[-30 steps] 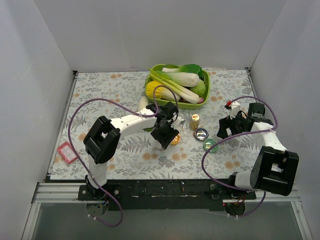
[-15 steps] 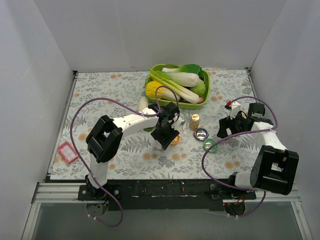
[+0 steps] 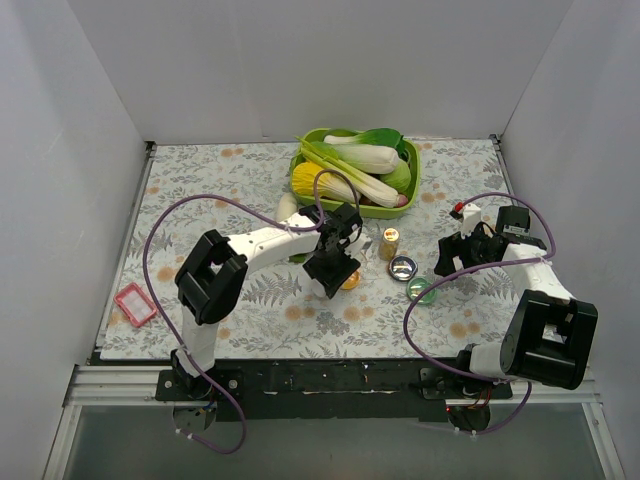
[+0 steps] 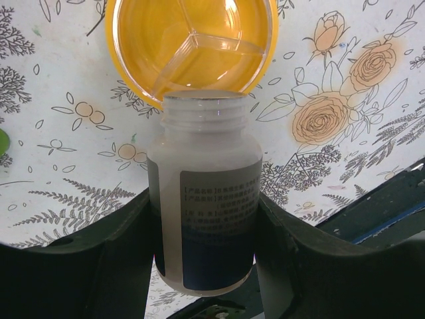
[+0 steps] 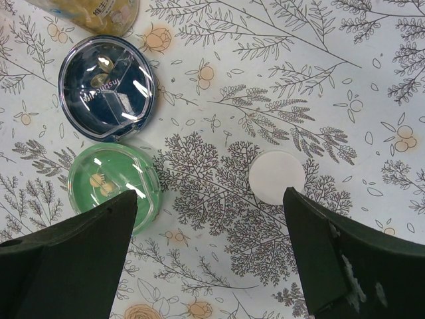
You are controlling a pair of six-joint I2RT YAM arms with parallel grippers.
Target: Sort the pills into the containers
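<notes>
Left gripper point(image 4: 204, 219) clamps bottle point(image 4: 207, 149), label print seemingly Chinese, unreadable; right gripper point(image 5: 209, 199) apart.

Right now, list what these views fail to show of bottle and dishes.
- Left wrist: frosted wall and label of the pill bottle hide whether pills are inside.
- Left wrist: the top edge cuts the orange dish; the bottle neck covers its near rim.
- Top external: the left gripper covers part of it.
- Right wrist: a finger of the right gripper hides the lower rim of the green dish.

Bare mat point(image 5: 219, 133) btwn green dish point(image 5: 114, 186) & white cap point(image 5: 277, 177); veg tray point(image 3: 380, 211) across rear.
</notes>
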